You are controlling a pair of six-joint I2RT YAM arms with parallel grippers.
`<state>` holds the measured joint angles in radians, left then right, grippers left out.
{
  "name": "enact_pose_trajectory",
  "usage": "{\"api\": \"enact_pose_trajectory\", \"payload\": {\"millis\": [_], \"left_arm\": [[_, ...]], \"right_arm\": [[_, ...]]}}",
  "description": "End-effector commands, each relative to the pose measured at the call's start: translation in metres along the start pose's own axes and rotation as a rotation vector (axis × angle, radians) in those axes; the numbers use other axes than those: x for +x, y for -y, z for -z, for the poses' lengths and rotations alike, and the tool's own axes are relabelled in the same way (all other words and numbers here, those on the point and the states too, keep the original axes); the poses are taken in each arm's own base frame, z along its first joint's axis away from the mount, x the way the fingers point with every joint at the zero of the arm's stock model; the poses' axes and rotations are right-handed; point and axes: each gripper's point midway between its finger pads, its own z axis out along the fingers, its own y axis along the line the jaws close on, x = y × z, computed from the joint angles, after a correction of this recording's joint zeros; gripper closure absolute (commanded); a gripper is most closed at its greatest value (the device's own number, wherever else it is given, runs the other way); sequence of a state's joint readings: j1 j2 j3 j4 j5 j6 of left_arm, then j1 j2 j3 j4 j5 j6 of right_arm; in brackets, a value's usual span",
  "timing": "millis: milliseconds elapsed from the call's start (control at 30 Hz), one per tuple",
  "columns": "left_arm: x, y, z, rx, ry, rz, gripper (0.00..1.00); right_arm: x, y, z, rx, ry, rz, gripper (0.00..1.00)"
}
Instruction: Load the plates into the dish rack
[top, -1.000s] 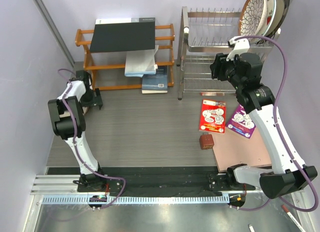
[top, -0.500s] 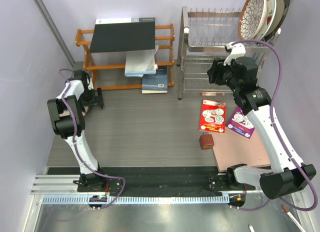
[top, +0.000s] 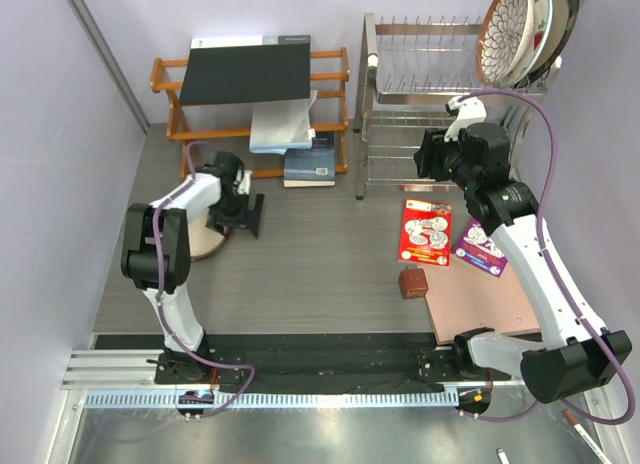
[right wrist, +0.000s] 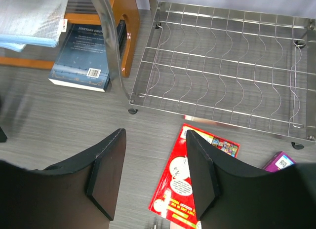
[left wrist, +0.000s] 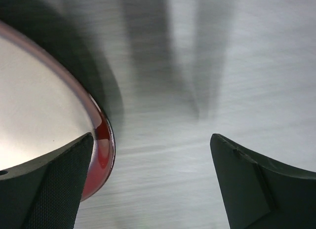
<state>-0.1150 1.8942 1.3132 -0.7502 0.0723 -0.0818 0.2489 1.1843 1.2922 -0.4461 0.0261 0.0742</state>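
My left gripper (left wrist: 150, 140) stands spread wide, the plate's rim between its fingers, with one dark, textured fingertip (left wrist: 54, 174) over the maroon-rimmed plate (left wrist: 39, 115) and the other over the bare table (left wrist: 237, 81). I judge this straddle to be chosen so that closing pinches the plate's thin raised lip. The plate lies flat at the table's left side, well apart from the dish rack (top: 369, 94). It is glossy, with a cream centre and a curved red-brown edge (the wrist view is blurred, so I cannot tell whether a finger touches it). My right gripper (right wrist: 155, 135) is likewise parted and empty, hovering before the rack's lower tier above the red card (right wrist: 192, 174). The rack is silver wire, with wavy rods below and upright slot wires on top. The other plates (top: 510, 29) stand on edge at its right end, leaning together, where the slots keep round, smooth ware from rolling.
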Motion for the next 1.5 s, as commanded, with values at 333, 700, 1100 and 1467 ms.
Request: {"api": "enact_pose_trajectory", "payload": {"millis": [333,700,1100,1467], "left_arm": [[0.159,0.208,-0.015,0.354,-0.329,-0.439,0.01],[0.097,0.228,0.073,0.259,0.127,-0.667,0.01],[0.056,0.121,0.079,0.400,0.207,0.239,0.09],[0.070,0.081,0.037,0.360,0.166,0.409,0.24]], "right_arm": [[0.017,0.016,0.019,0.072,-0.008,0.056,0.42],[0.065,-0.011,0.014,-0.096,-0.113,0.032,0.36],[0.182,-0.111,-0.003,-0.576,-0.333,-0.205,0.41],[0.212,-0.150,-0.018,-0.641,-0.406,-0.327,0.40]]}}
